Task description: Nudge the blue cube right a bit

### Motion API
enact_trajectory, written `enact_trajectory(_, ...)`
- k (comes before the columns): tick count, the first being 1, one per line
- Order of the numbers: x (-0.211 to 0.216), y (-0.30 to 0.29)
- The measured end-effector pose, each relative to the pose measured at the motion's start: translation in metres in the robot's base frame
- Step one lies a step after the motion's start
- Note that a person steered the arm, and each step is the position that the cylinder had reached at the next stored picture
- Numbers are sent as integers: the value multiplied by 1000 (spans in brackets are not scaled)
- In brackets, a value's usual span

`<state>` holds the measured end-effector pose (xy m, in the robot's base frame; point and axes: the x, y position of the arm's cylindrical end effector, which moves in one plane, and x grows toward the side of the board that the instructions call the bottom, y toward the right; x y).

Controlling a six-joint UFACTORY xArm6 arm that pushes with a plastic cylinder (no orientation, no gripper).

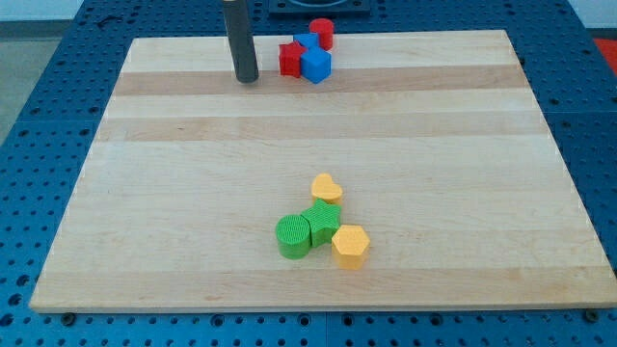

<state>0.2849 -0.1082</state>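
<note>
Blue cube (315,66): seen near the top edge of the worktop (193,193), touching a red block (291,59).
My tip (248,79): placed just left of the red block.
Fingers: none are fitted; only a rod.
Writing: none can be read.

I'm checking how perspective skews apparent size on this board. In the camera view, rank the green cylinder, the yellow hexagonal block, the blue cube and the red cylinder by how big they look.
1. green cylinder
2. yellow hexagonal block, close behind it
3. blue cube
4. red cylinder, partly hidden

The first two lie nearer the view's bottom, probably nearer the camera, so true sizes stay unsure.
</note>
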Motion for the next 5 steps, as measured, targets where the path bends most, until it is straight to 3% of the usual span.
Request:
enact_trajectory(2,52,-2)
enact_trajectory(5,58,-1)
